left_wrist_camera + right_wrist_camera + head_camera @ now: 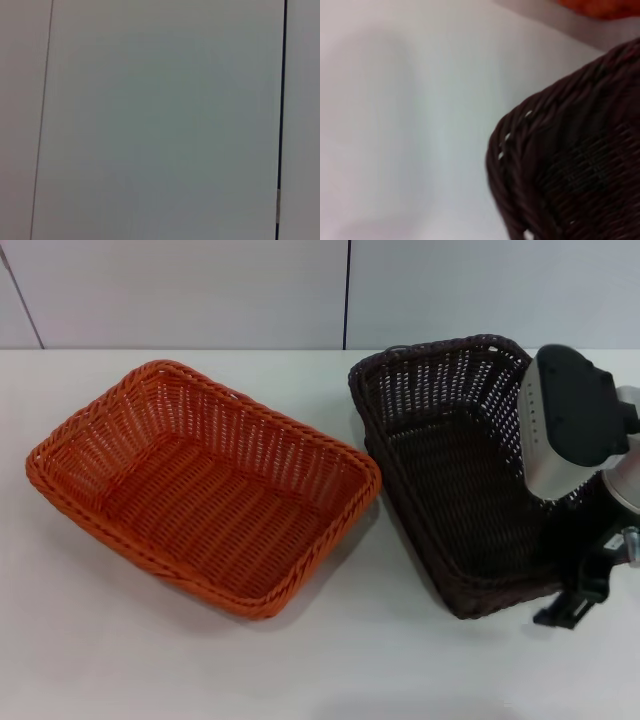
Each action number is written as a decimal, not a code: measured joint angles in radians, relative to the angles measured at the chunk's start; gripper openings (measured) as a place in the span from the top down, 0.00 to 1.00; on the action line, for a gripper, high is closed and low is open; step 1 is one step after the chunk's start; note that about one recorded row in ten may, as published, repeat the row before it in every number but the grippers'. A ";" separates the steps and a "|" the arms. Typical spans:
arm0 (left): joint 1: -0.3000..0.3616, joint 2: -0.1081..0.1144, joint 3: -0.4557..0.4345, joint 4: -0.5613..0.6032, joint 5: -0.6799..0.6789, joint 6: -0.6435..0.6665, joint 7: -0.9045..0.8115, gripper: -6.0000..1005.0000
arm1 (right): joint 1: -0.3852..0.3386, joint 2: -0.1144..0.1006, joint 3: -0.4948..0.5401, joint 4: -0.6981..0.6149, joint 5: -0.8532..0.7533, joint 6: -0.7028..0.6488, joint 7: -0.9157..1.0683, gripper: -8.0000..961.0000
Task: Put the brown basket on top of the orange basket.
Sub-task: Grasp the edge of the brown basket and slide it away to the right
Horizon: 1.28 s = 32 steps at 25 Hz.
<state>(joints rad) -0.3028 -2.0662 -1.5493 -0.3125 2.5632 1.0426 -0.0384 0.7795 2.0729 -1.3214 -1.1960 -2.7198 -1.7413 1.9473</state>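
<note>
Jaws of the right gripper (585,585) cannot be made out below the silver-and-black wrist housing in the head view, and the right wrist view shows none of the arm's own fingers, so whether they are open or grip anything is impossible to tell. That gripper sits at the right-hand side of the brown basket (450,480), low over its near right corner, with a black piece jutting past the rim toward the table's front edge.

From the wrist, a rounded corner of the dark braided rim (520,145) fills the frame close up, the open weave of the basket wall falling away behind it and bare white table (405,125) beside it. A sliver of orange shows at the far edge of that same view.

On the table, the brown basket stands on the robot's right, turned at an angle, its far rim close to the back wall. The orange basket (200,490) stands upright on the robot's left, also angled, its nearest corner just beside the brown basket's left wall; a narrow strip of white table (330,660) shows between them. Neither basket rests on the other.

The left gripper is outside every view; the left wrist camera faces only a pale wall panel (160,120) with a dark seam near one edge.
</note>
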 joint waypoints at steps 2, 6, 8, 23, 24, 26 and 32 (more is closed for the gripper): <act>0.000 0.000 0.000 0.000 0.000 -0.001 0.000 0.19 | -0.015 0.000 -0.001 -0.040 0.007 0.008 -0.018 0.20; 0.005 0.001 -0.005 -0.005 0.000 0.002 0.000 0.19 | -0.020 0.000 0.011 -0.064 0.010 0.009 -0.031 0.20; 0.006 0.001 -0.012 -0.004 -0.001 0.002 -0.001 0.19 | -0.019 0.000 0.014 -0.052 0.010 0.018 -0.037 0.26; 0.004 0.003 -0.014 0.001 -0.002 0.004 -0.002 0.19 | -0.031 0.000 0.022 -0.043 0.071 0.012 -0.062 0.75; 0.003 0.003 -0.018 0.001 -0.002 0.004 -0.002 0.19 | -0.032 0.000 0.022 -0.047 0.073 0.010 -0.062 0.76; 0.002 0.003 -0.022 0.001 -0.002 0.004 -0.002 0.19 | -0.034 0.000 0.023 -0.054 0.074 0.006 -0.060 0.79; 0.000 0.002 -0.027 0.001 -0.001 0.002 -0.002 0.19 | -0.034 -0.001 0.037 -0.142 0.044 -0.040 -0.034 0.82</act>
<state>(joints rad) -0.3029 -2.0647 -1.5767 -0.3119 2.5620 1.0450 -0.0399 0.7453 2.0723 -1.2845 -1.3375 -2.6759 -1.7812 1.9132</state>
